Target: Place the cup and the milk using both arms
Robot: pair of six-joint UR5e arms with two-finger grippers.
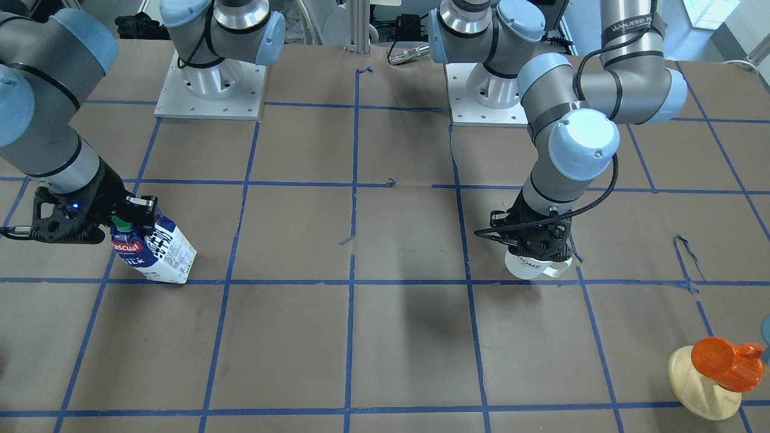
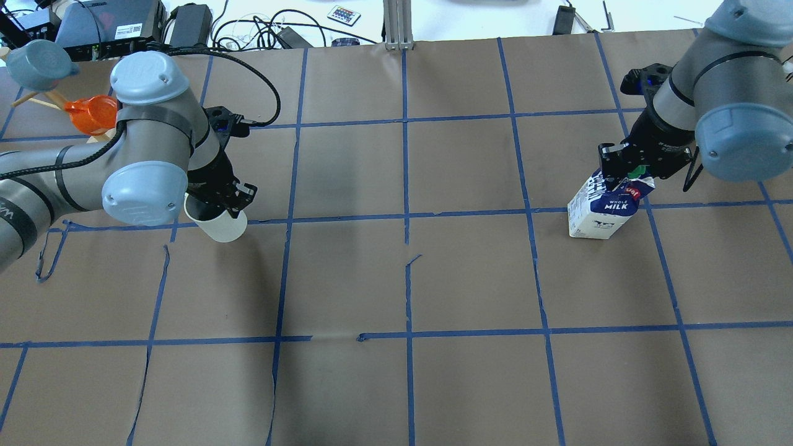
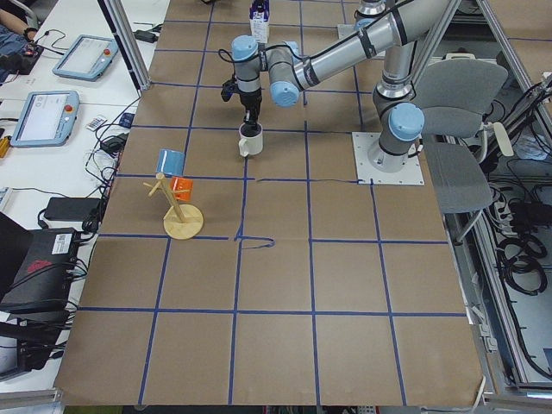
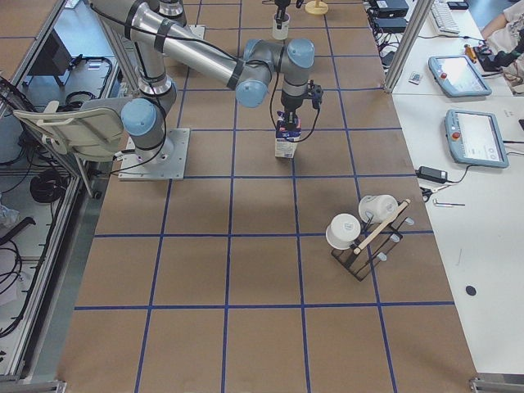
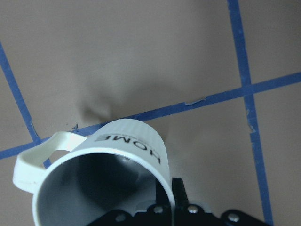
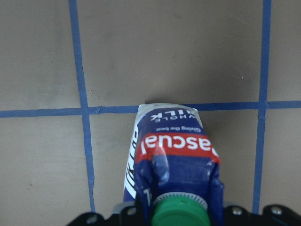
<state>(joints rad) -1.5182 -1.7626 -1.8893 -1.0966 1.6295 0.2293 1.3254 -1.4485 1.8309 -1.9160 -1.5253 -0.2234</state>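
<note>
My left gripper (image 1: 537, 245) is shut on the rim of the white cup (image 1: 528, 266), with the "HOME" lettering showing. In the left wrist view the cup (image 5: 110, 165) fills the lower left, its dark grey inside and handle visible, and a black finger (image 5: 178, 190) sits at the rim. The cup (image 2: 221, 225) is at or just above the paper; I cannot tell which. My right gripper (image 1: 137, 218) is closing on the top of the milk (image 1: 157, 251), by its green cap (image 6: 181, 213). The milk carton (image 2: 604, 209) stands at a blue tape line.
A wooden mug tree (image 1: 704, 382) with an orange cup (image 1: 725, 359) stands at the table's corner beyond the left arm. Another rack with white cups (image 4: 364, 233) stands at the right end. The brown paper table (image 2: 403, 279) carries a blue tape grid.
</note>
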